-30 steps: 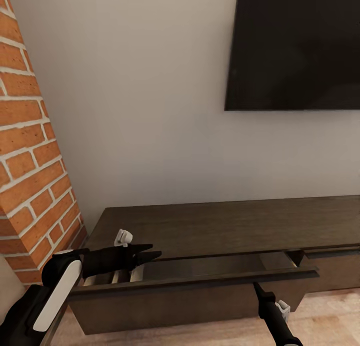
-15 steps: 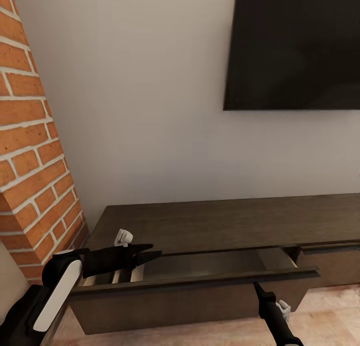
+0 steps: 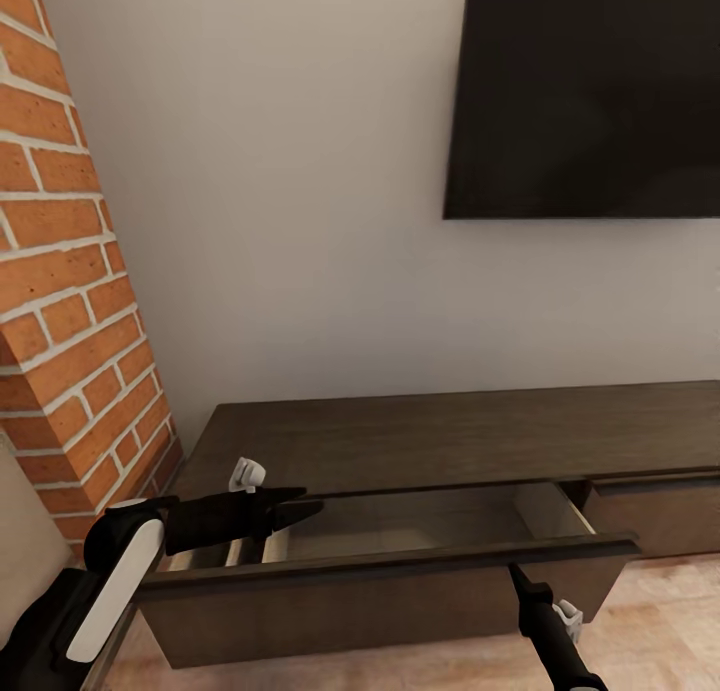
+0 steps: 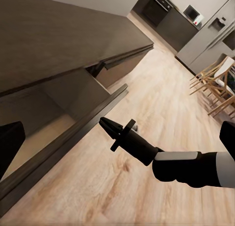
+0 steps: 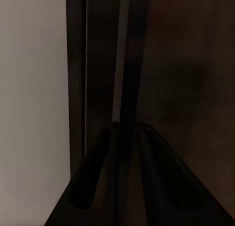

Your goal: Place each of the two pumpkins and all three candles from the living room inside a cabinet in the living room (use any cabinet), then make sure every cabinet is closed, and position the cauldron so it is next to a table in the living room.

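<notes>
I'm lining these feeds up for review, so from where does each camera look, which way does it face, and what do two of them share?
Head view: from the robot's head, facing forward and down at the cabinet with its open drawer, below a wall-mounted TV; both arms show, left tool over the drawer.
Left wrist view: beside the left tool, facing across the drawer and wooden floor toward a kitchen; the right tool shows.
Right wrist view: on the right arm, close against the dark drawer front; its fingers show.
Shared: head and left wrist views both show the open drawer and the right arm.

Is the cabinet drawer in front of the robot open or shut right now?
Open. The drawer is pulled out from the cabinet, its pale interior walls exposed, and the right gripper is at its front edge.
</notes>
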